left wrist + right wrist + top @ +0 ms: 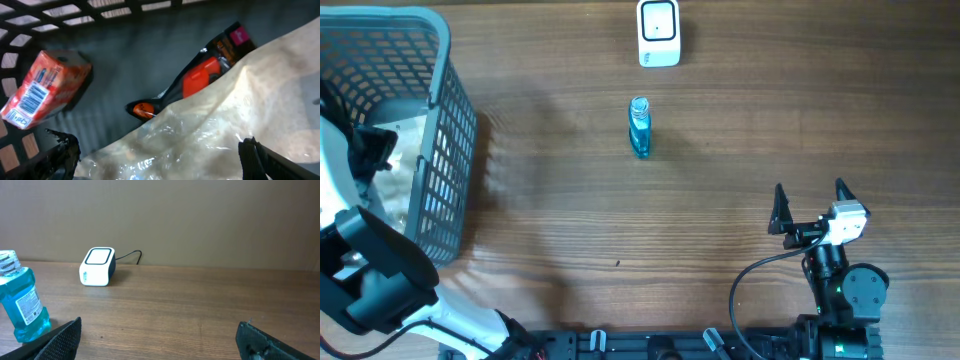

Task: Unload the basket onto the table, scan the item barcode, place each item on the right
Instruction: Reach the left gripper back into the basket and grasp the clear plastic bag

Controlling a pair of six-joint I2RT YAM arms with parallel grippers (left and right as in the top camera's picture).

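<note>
My left gripper (pixel 157 152) hangs wide open and empty inside the grey plastic mesh basket (pixel 452 150), over a crinkled clear plastic bag (pixel 240 110). The orange-red cardboard carton (pixel 47 87) lies ahead and to its left, barcode label facing my camera. I judge that the pick: shift left, clamp its sides, leave the label uncovered. My right gripper (pixel 809 190) is equally spread and holds nothing. The small white box scanner (pixel 659 33) stands well ahead of it, beyond a blue liquid bottle (pixel 639 128).
</note>
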